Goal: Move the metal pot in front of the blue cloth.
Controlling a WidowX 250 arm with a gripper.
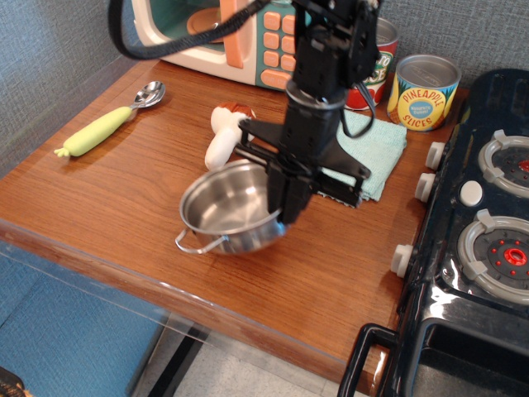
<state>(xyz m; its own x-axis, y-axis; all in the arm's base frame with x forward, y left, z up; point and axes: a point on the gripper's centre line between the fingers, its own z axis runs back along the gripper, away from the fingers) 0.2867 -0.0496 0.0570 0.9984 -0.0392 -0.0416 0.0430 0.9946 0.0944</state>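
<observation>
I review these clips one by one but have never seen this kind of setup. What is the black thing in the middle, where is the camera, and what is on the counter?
There is one view, a fixed camera looking down at a wooden counter from the front. The black thing is a robot arm; at its lower end is the gripper, a two-fingered clamp. It is shut on the right rim of the metal pot, a shallow shiny pot with wire loop handles. Whether the pot is lifted or resting on the wood cannot be told. Just behind the arm lies the blue cloth, partly hidden. Elsewhere there are a toy microwave, a spoon with a yellow-green handle, a white and brown toy, a pineapple slices can, a second can mostly hidden, and a toy stove at the right.
</observation>
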